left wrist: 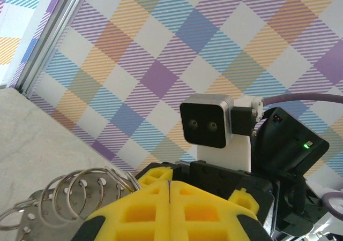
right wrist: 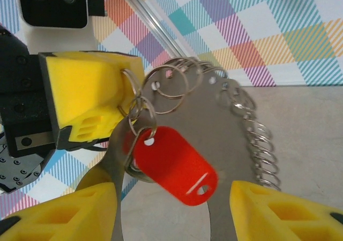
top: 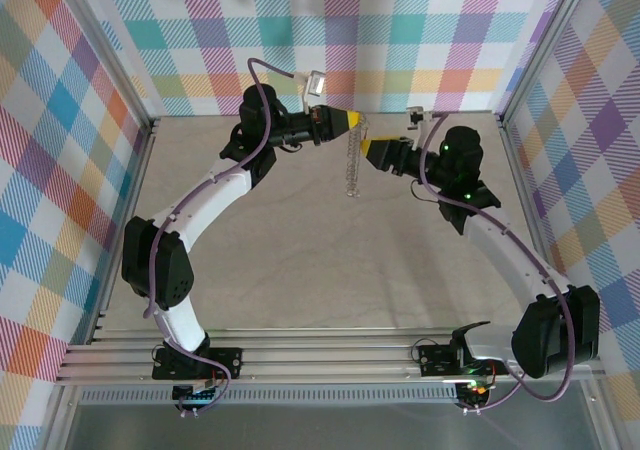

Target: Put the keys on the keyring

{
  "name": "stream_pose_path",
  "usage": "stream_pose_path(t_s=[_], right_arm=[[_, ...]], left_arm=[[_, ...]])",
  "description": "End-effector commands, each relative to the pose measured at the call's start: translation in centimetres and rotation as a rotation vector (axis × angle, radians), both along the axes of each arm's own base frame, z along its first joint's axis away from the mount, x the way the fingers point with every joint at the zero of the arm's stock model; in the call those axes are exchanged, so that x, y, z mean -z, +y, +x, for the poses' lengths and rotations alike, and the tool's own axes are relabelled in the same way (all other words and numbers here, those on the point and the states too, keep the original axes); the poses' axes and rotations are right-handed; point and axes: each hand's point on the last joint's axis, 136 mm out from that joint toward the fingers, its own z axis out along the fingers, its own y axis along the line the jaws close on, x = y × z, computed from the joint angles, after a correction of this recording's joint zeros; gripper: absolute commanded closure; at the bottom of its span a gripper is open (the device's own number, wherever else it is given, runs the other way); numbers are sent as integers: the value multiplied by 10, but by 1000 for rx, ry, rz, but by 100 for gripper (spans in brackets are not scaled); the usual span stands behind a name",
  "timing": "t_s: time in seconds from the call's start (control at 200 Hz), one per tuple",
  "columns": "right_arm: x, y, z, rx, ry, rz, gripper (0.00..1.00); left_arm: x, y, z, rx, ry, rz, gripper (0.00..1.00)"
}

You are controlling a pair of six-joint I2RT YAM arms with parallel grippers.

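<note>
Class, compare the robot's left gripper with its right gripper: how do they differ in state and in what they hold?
The left gripper has its pads pressed together; the right gripper has them well apart. The left gripper pinches a ring of the keyring; the right gripper grips nothing, the red-headed key hanging between its fingers. Both have yellow pads and meet at the keyring.

Pastel plaid walls (top: 440, 30) enclose a beige, perhaps stone-patterned tabletop (top: 300, 270), evenly lit.
</note>
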Motion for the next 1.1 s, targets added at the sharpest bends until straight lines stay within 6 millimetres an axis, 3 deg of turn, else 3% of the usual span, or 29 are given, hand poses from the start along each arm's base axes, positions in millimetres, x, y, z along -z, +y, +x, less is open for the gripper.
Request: stream_pose_path(t_s=[0.0,0.265,0.72,1.095], right_arm=[[-10,4,5,7,-47,-21,42],[-6,10,18,23,-43,-34,48],[-1,15,-8,-46,-51,-55,100],[7,47,-36,-189,-32,-81,100]], left_arm=[[-32,1,-19,15,-85,-52,100],[-35,1,-22,17,-91,-55,100],[-35,3,-16,-24,-82,-66,100],[-41,10,-12,-87,-84,-97,100]])
